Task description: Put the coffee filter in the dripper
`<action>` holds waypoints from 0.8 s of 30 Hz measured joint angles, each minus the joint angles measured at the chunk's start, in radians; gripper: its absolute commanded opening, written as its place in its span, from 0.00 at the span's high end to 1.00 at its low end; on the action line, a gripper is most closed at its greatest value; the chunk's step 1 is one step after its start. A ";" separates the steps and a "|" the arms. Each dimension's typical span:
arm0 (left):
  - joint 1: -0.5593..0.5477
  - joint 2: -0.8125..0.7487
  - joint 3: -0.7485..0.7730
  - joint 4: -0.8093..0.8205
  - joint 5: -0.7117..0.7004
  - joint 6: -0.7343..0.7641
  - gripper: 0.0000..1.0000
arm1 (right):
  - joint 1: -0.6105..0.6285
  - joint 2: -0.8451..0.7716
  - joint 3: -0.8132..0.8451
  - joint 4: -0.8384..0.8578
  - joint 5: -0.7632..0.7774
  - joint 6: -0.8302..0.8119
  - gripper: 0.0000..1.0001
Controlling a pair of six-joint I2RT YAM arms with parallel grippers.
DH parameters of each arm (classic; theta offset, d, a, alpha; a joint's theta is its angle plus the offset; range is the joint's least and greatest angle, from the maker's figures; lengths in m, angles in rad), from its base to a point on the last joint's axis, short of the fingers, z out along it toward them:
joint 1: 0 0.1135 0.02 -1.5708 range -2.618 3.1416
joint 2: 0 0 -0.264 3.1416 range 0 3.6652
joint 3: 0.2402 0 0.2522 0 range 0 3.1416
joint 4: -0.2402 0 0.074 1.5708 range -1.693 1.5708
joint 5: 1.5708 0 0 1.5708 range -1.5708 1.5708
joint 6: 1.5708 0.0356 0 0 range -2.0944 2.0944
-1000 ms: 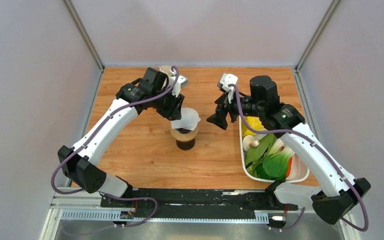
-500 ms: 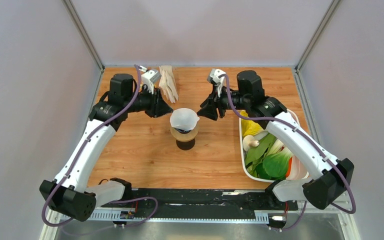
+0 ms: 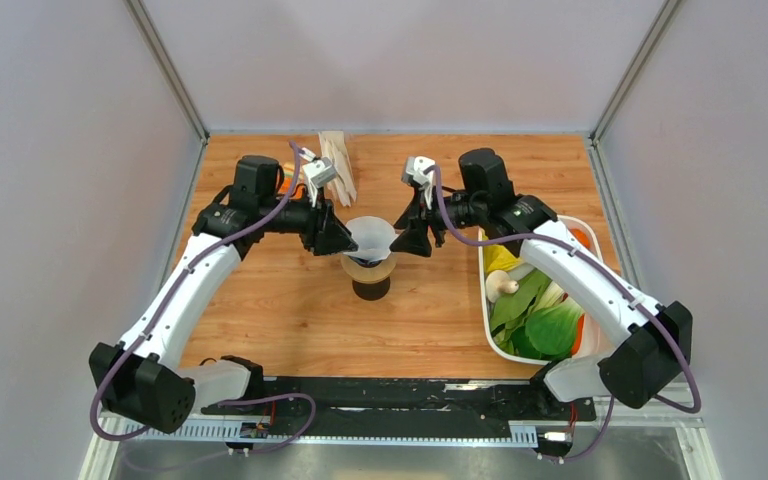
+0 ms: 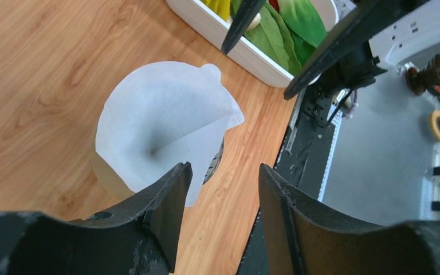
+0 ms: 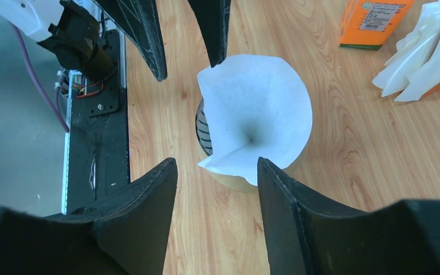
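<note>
The white paper coffee filter [image 3: 370,237] stands open as a cone in the dripper. Only a dark ribbed edge of the dripper shows under it in the left wrist view [image 4: 216,162] and the right wrist view [image 5: 203,132]. The dripper rests on a brown pot with a tan rim [image 3: 370,275]. My left gripper [image 3: 343,243] is open and empty, just left of the filter [image 4: 160,129]. My right gripper [image 3: 409,240] is open and empty, just right of the filter [image 5: 258,112]. In the wrist views the left gripper [image 4: 223,169] and the right gripper [image 5: 216,163] hold nothing.
A white tub [image 3: 483,300] of green and yellow vegetables sits at the right, under my right arm. A stack of spare filters [image 3: 338,165] and an orange box [image 5: 375,20] lie at the back of the wooden table.
My left gripper drew back left from the filter, then came in close again. My right gripper moved left toward the filter. The filter stays in the dripper.
</note>
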 measured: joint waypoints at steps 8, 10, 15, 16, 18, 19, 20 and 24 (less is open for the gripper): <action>-0.022 0.009 0.091 -0.148 -0.003 0.404 0.41 | -0.039 -0.050 -0.006 -0.044 -0.028 -0.097 0.40; -0.047 0.023 0.122 -0.174 -0.024 0.481 0.40 | -0.051 -0.061 -0.006 -0.048 -0.032 -0.113 0.38; -0.106 0.080 0.165 -0.240 -0.071 0.637 0.40 | -0.064 -0.074 -0.006 -0.069 -0.035 -0.154 0.34; -0.108 0.092 0.165 -0.250 -0.078 0.656 0.40 | -0.066 -0.075 -0.006 -0.074 -0.038 -0.160 0.33; -0.122 0.112 0.165 -0.260 -0.092 0.682 0.40 | -0.069 -0.078 -0.006 -0.082 -0.042 -0.174 0.33; -0.128 0.122 0.165 -0.262 -0.103 0.694 0.42 | -0.071 -0.080 -0.006 -0.084 -0.045 -0.179 0.33; -0.133 0.130 0.165 -0.263 -0.111 0.705 0.43 | -0.073 -0.082 -0.006 -0.084 -0.047 -0.183 0.32; -0.153 0.151 0.165 -0.264 -0.134 0.735 0.58 | -0.084 -0.097 -0.006 -0.085 -0.048 -0.204 0.31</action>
